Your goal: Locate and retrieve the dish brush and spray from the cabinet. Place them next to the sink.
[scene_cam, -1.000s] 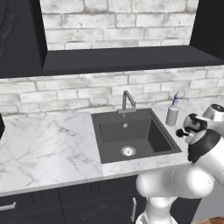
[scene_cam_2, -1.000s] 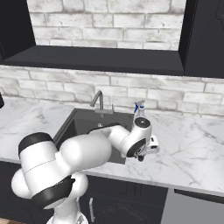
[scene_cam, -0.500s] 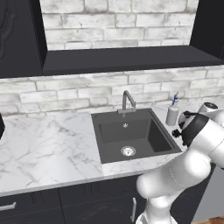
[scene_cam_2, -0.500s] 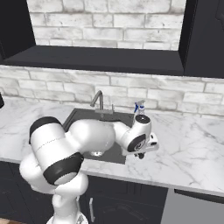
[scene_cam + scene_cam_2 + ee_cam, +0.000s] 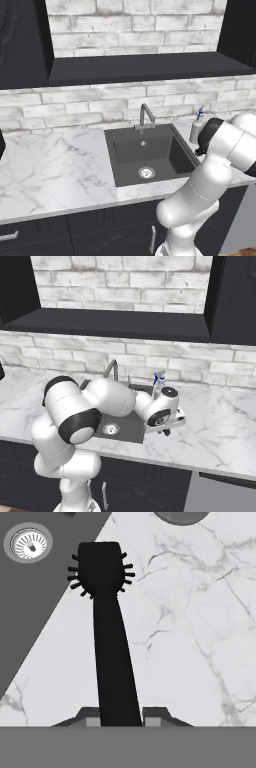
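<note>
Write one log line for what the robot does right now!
hand: shut on dish brush | brush: over marble counter right of sink | spray: standing by sink

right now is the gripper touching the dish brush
Touching. In the hand view the gripper has its two finger tips pressed against either side of the dish brush handle, with no gap showing.

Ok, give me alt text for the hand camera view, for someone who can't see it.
A slim all-black dish brush with short side bristles is clamped by its handle in the shut pincer, above the white marble counter. The dark grey sink basin with its round steel drain lies at the upper left.
</note>
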